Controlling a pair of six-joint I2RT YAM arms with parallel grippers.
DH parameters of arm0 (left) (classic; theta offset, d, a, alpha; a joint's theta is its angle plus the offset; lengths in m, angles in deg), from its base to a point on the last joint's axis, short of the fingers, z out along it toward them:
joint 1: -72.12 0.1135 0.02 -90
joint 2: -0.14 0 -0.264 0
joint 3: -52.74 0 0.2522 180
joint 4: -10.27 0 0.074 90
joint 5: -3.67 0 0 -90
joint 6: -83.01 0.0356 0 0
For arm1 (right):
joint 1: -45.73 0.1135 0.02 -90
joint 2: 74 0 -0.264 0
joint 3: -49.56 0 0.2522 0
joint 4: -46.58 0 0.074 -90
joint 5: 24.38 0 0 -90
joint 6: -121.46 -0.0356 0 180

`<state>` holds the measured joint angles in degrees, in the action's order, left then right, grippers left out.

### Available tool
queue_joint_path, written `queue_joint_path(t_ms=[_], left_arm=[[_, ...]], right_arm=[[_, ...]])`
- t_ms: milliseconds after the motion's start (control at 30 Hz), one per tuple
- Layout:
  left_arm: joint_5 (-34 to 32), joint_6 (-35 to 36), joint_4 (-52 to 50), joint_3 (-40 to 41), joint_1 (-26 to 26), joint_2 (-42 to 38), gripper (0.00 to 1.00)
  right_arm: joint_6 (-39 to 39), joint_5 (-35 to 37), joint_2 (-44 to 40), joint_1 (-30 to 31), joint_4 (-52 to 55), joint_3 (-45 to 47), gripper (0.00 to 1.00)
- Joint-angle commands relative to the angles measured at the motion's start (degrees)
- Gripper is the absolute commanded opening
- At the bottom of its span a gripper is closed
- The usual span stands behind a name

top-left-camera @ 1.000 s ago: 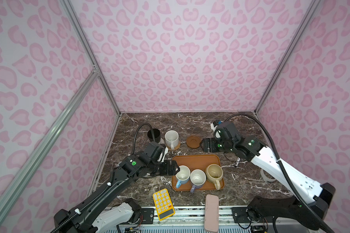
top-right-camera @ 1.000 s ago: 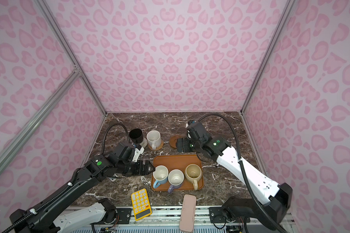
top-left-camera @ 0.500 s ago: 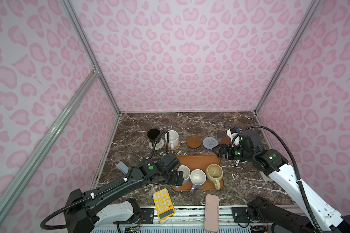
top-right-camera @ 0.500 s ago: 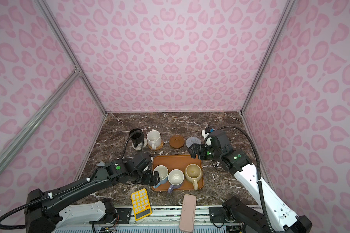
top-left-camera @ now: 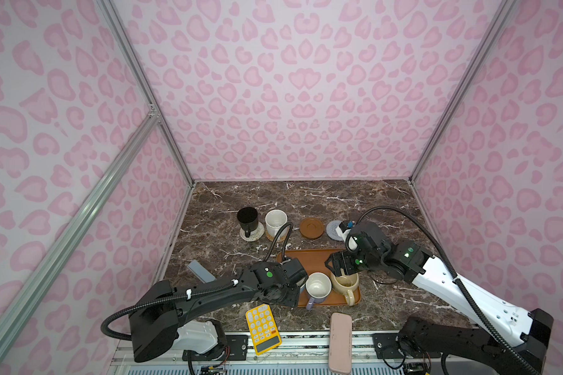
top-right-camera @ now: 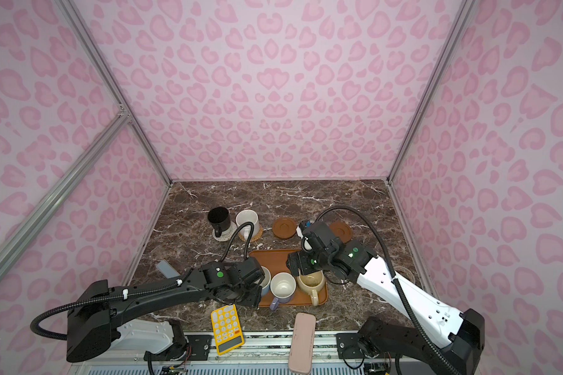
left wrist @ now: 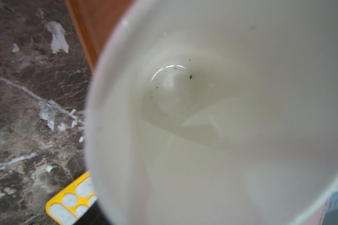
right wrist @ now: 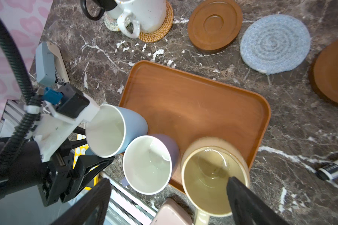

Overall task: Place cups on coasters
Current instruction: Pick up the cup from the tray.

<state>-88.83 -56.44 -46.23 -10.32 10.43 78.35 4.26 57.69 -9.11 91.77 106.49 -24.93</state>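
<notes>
L gripper (right wrist: 88,153) at light-blue ceramic mug (right wrist: 115,130), near corner of orange-brown rectangular tray (right wrist: 183,93); can't tell if jaws clamp it. R gripper (top-left-camera: 342,271) jaws apart, one finger (right wrist: 240,192) over mouth of round beige mug (right wrist: 209,175). Lift straight, clear lavender mug (right wrist: 146,165), aim for far brown wooden coaster (right wrist: 215,23).

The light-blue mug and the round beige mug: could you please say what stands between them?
The lavender mug, white inside; the right wrist view shows it.
</notes>
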Motion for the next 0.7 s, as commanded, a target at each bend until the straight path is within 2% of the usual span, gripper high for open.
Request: queue_joint_path(t_ms=[0,167,333,367,533,667], left_arm=[[-3.2,-3.0,0.2,-1.0,-0.8,1.4,0.45],[-4.9,-5.9,-0.9,-1.7,-2.3,2.5,0.44],[-5.7,-7.3,-1.3,-1.8,-2.3,2.6,0.38],[-6.0,-7.5,-1.4,-1.8,-2.3,2.4,0.3],[-6.9,-8.5,-1.7,-2.2,-2.3,0.7,0.06],[-7.2,-8.8,-2.6,-3.1,-2.3,0.9,0.02]], right_arm=[[-0.4,2.2,0.3,1.1,-1.9,1.1,0.94],[-1.0,1.7,0.1,1.6,-4.1,3.0,0.94],[-0.9,1.6,-0.7,1.6,-6.5,4.8,0.94],[-0.9,1.5,-0.7,1.6,-6.8,5.1,0.94],[-0.5,1.2,-0.7,1.6,-8.1,5.7,0.93],[-0.5,1.8,-1.5,1.6,-8.5,6.1,0.93]])
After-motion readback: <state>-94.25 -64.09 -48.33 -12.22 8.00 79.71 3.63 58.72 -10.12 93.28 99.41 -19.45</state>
